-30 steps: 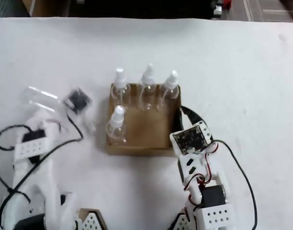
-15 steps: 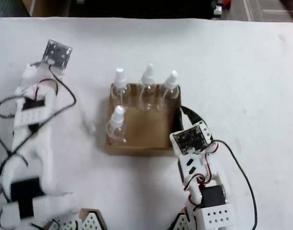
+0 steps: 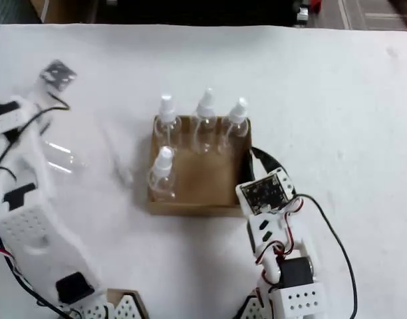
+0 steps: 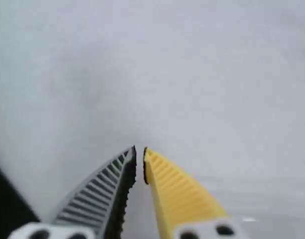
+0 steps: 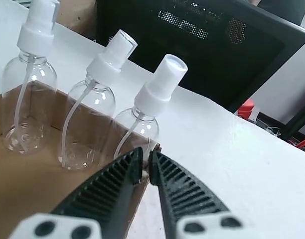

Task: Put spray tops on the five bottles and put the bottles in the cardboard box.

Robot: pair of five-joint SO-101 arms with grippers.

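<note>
The cardboard box (image 3: pixel 190 205) sits mid-table and holds several clear bottles with white spray tops: three along its far wall (image 3: pixel 205 126) and one at the near left (image 3: pixel 162 174). Three of them (image 5: pixel 87 124) stand just beyond my right gripper (image 5: pixel 145 158), which is shut and empty at the box's right edge (image 3: pixel 252 153). A clear bottle (image 3: pixel 60 156) lies on the table at the far left, beside the left arm (image 3: pixel 20 219). My left gripper (image 4: pixel 140 155) is shut on nothing, above bare white tabletop.
A faint pale shape (image 3: pixel 120 171) lies between the loose bottle and the box; I cannot tell what it is. The table's (image 3: pixel 336 100) far edge meets dark furniture. Black cables trail from both arms.
The left arm has swung from low beside the box outward to the far left, its wrist board now farther from the box. The right arm and box have not moved.
</note>
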